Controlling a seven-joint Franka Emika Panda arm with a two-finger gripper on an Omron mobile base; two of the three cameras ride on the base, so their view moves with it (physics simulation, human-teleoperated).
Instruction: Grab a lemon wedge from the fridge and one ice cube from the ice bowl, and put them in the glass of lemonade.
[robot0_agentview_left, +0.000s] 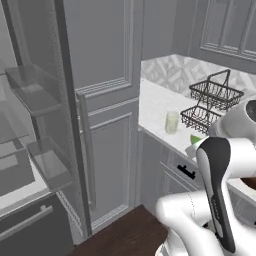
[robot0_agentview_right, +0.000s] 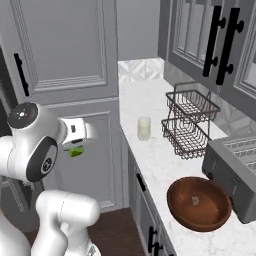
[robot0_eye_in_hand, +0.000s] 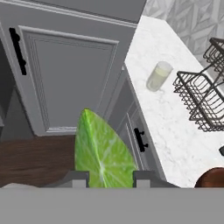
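Note:
My gripper (robot0_eye_in_hand: 111, 177) is shut on the lemon wedge (robot0_eye_in_hand: 103, 148), a yellow-green slice standing up between the two finger tips. In the right base view the wedge (robot0_agentview_right: 76, 151) hangs under the hand in front of the grey cupboard, left of the counter. The glass of lemonade (robot0_agentview_right: 144, 128) stands upright on the white marble counter, further along, and shows again in the hand view (robot0_eye_in_hand: 158, 75). Nearer me sits the brown ice bowl (robot0_agentview_right: 198, 202) with one ice cube (robot0_agentview_right: 195, 201) in it. At the left of the left base view the fridge (robot0_agentview_left: 30, 95) stands open.
A two-tier black wire basket (robot0_agentview_right: 190, 120) stands on the counter right of the glass. A grey toaster (robot0_agentview_right: 235, 167) sits behind the bowl. Wall cupboards with black handles (robot0_agentview_right: 220, 40) hang above the counter. Drawers with black handles (robot0_eye_in_hand: 140, 139) run below the counter edge.

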